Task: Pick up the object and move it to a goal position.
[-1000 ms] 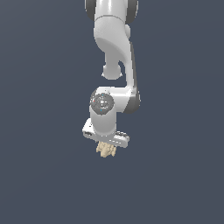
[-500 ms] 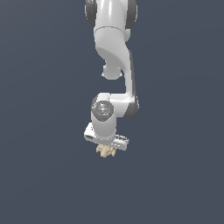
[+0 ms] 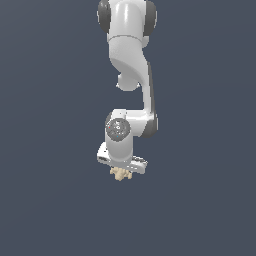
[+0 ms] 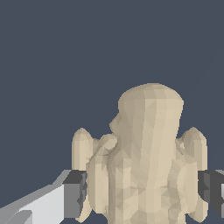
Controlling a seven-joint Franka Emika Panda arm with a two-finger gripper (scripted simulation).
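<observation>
Flat dark blue-grey background fills both views; no edge or seam in it that I can make out.

Exterior view: my white arm [image 3: 131, 75] comes down from the top of the frame, bends at a rounded joint and ends in a wide white hand pointing down. My end effector [image 3: 120, 172] sits at the lowest part of the arm, a little to the exterior view's left of centre. The object [image 3: 120, 174], beige-tan and lumpy, pokes out just below the hand, tucked up against its underside, narrower than the hand. The fingers are too small to tell apart here. Whether the object is clear of the surface or resting on it, I cannot tell; no shadow or contact line shows.

Wrist view: the object [image 4: 146, 166] fills the lower middle of the picture, a tall rounded lobe in the centre with shorter ridged knobs on both sides. My two dark grey fingertips [image 4: 75, 194] sit one on each side of it, pressed against its outer knobs with no gap showing. So the end effector is closed partway, clamped on the object at the object's own width. A white finger body runs off behind one pad.
</observation>
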